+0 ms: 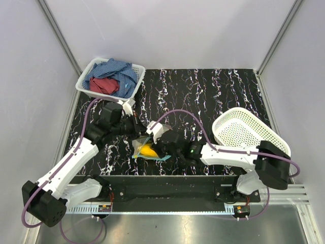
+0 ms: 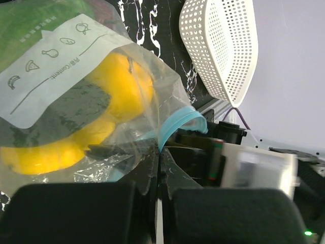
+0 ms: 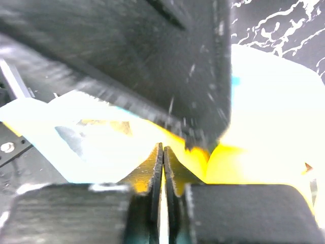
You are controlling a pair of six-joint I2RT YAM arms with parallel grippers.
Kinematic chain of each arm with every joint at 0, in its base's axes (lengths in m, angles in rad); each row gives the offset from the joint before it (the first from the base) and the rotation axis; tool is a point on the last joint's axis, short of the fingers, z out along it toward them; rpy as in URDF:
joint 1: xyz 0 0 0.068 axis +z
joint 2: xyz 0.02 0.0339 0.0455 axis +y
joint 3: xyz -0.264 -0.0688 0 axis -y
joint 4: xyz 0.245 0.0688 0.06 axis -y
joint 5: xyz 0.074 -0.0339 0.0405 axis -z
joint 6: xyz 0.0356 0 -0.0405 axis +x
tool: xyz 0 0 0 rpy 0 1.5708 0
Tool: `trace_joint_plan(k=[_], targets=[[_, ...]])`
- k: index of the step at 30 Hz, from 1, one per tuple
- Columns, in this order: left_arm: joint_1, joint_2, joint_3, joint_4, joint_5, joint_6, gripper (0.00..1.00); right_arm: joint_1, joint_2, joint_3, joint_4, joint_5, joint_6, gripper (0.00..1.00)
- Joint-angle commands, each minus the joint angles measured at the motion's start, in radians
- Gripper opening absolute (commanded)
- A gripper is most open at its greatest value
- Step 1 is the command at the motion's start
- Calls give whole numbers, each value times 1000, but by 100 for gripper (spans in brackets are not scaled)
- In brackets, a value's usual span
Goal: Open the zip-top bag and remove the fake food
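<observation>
At the near edge of the desk [image 1: 213, 96], midway between the two arms, is the zip-top bag [image 1: 151, 152], with the fake food [image 2: 124, 86], a curved yellow piece and a dark green piece, inside it. The film looks thin, crinkly and slippery, light in itself but weighted by the toys. The best hold is probably a lip just beside the teal zip strip [image 2: 179, 122], one side for each arm. The left pincer [image 2: 157, 203] is pressed closed on a fold of film near that strip. The right pincer [image 3: 163, 168] is likewise closed tight, seemingly nipping the bag's film, though glare blurs it.
</observation>
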Motion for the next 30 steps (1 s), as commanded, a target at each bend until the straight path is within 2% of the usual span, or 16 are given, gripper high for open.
trace_joint_plan(k=[1, 3, 5, 6, 9, 12, 13, 16, 22, 23, 25, 29, 30], targets=[[-2, -11, 48, 19, 43, 53, 0, 3, -81, -11, -38, -29, 0, 17], [-2, 8, 48, -4, 66, 56, 0, 3, -72, -11, -49, -64, 0, 34], [-4, 12, 28, -9, 83, 51, 0, 4, -52, -14, -38, -80, -9, 39], [-2, 5, 18, -6, 75, 50, 0, 3, -23, -13, -29, -92, -23, 47], [-2, -6, -25, 25, 55, 32, 0, 1, 49, 1, -20, -80, -47, 58], [-7, 2, -42, 48, 71, -2, 0, -2, 101, -4, 28, -71, -53, 61], [-5, 3, -47, 48, 66, -4, 0, 0, 110, -14, 46, -71, -53, 68], [-5, 14, -62, 51, 54, -1, 0, -3, 167, -19, 88, -49, -61, 76], [-7, 40, -105, 74, 32, -16, 0, -3, 249, -62, 166, -31, -32, 80], [-7, 52, -104, 74, 34, -13, 0, -3, 250, -71, 181, -20, -24, 88], [-7, 58, -102, 76, 40, -13, 0, -3, 259, -83, 200, 3, -27, 93], [-7, 72, -97, 74, 34, -2, 0, -3, 307, -79, 226, 33, -61, 95], [-7, 78, -94, 73, 34, -4, 0, -3, 317, -74, 226, 44, -66, 92]])
